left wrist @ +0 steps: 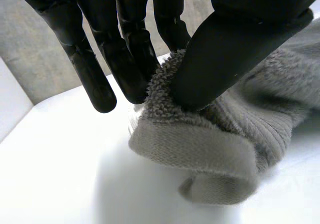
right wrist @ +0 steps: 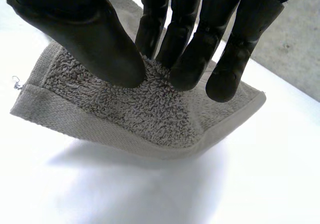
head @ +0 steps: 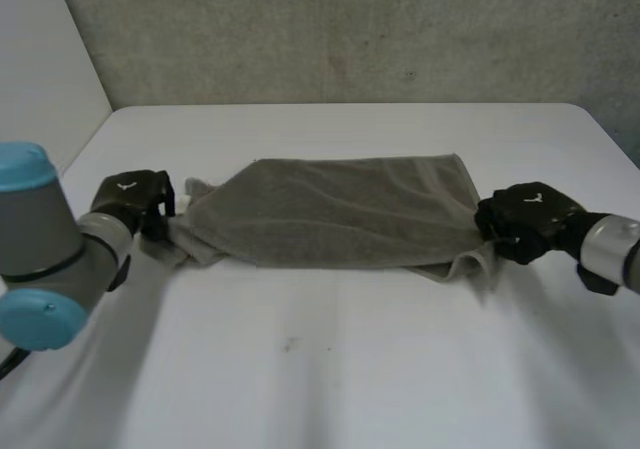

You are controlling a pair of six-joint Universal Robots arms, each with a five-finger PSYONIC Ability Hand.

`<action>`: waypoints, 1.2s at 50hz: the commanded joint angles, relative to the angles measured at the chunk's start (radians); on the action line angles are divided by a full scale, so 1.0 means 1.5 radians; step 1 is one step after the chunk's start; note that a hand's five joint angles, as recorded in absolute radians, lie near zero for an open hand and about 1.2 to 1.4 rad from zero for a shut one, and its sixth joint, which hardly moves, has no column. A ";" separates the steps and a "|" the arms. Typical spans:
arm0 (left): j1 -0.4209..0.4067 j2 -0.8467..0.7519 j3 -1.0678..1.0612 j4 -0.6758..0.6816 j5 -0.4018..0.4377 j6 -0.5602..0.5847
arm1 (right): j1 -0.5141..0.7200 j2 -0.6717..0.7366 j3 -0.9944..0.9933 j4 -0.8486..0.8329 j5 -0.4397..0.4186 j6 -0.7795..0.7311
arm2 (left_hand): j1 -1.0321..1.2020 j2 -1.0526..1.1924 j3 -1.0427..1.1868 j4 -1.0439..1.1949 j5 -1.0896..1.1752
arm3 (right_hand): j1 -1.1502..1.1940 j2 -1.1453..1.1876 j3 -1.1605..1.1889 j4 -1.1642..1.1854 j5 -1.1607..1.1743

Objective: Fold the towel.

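A grey towel (head: 340,212) lies stretched across the middle of the white table (head: 330,369), folded lengthwise. My left hand (head: 132,201) is at the towel's left end, and in the left wrist view its thumb (left wrist: 225,54) and fingers (left wrist: 125,59) pinch the bunched towel edge (left wrist: 200,149). At the right end, my right hand (head: 525,221) holds the corner. The right wrist view has its thumb (right wrist: 95,39) and fingers (right wrist: 195,59) pinching the towel corner (right wrist: 135,114), which is lifted a little off the table.
A grey wall (head: 350,29) runs behind the table's far edge. Bare white table surface lies in front of the towel and behind it.
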 commanded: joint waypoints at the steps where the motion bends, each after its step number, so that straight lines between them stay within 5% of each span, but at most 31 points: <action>1: 0.013 0.078 -0.028 -0.074 0.037 0.001 | -0.040 -0.057 0.010 0.081 0.004 -0.022 | 0.137 0.119 0.119 0.119 0.129 | 0.040 0.045 0.035 0.034 0.044; 11: 0.031 0.099 -0.023 -0.120 0.067 -0.001 | -0.072 -0.105 0.018 0.102 0.022 -0.023 | 0.137 0.119 0.119 0.119 0.129 | 0.040 0.045 0.035 0.034 0.044; 17: 0.028 0.005 0.018 -0.096 0.064 0.001 | -0.065 -0.059 0.029 0.082 0.040 -0.024 | 0.137 0.119 0.119 0.119 0.129 | 0.040 0.045 0.035 0.034 0.044; 27: 0.016 -0.140 0.194 0.005 0.060 -0.007 | -0.007 -0.006 0.029 -0.090 0.150 -0.008 | 0.137 0.119 0.119 0.119 0.129 | 0.040 0.045 0.035 0.034 0.044; 38: -0.008 -0.249 0.292 0.048 0.058 -0.005 | 0.020 -0.001 0.064 -0.212 0.164 0.039 | 0.110 0.092 0.092 0.092 0.102 | 0.040 0.045 0.035 0.034 0.044; 40: -0.013 -0.247 0.287 0.043 0.060 -0.001 | 0.028 0.002 0.070 -0.221 0.167 0.034 | -0.678 -0.696 -0.695 -0.696 -0.685 | 0.040 0.045 0.035 0.034 0.044; 55: -0.028 -0.052 0.072 0.057 0.066 0.001 | 0.032 0.017 0.074 -0.221 0.169 0.030 | -0.616 -0.634 -0.634 -0.634 -0.624 | 0.040 0.045 0.035 0.034 0.044; 60: -0.025 -0.020 0.008 0.074 0.066 0.022 | 0.032 0.017 0.077 -0.221 0.169 0.030 | -0.462 -0.480 -0.479 -0.480 -0.469 | 0.040 0.045 0.035 0.034 0.044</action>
